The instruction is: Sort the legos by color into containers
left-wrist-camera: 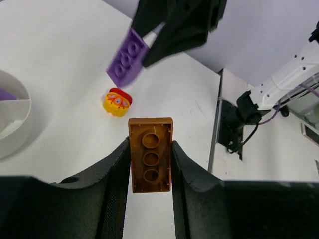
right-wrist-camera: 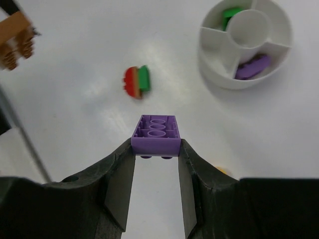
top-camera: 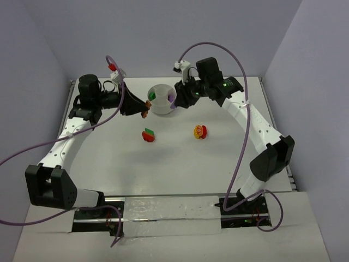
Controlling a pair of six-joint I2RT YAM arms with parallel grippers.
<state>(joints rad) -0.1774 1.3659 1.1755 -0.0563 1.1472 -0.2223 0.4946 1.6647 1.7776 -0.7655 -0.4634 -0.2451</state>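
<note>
My left gripper [top-camera: 144,108] is shut on an orange-brown lego [left-wrist-camera: 150,154], held above the table just left of the white bowl [top-camera: 162,109]. My right gripper [top-camera: 175,99] is shut on a purple lego [right-wrist-camera: 155,133], held at the bowl's right side. The bowl [right-wrist-camera: 219,77] holds a green lego [right-wrist-camera: 230,14] in one wedge and a purple lego [right-wrist-camera: 253,67] in another. A red-and-green lego [top-camera: 148,135] and a yellow-and-red lego [top-camera: 200,131] lie on the table in front of the bowl.
The white table ends at its front edge [left-wrist-camera: 219,99], with the right arm's base [top-camera: 270,158] beyond. Purple cables [top-camera: 242,136] loop over both arms. Grey walls close in the back and sides.
</note>
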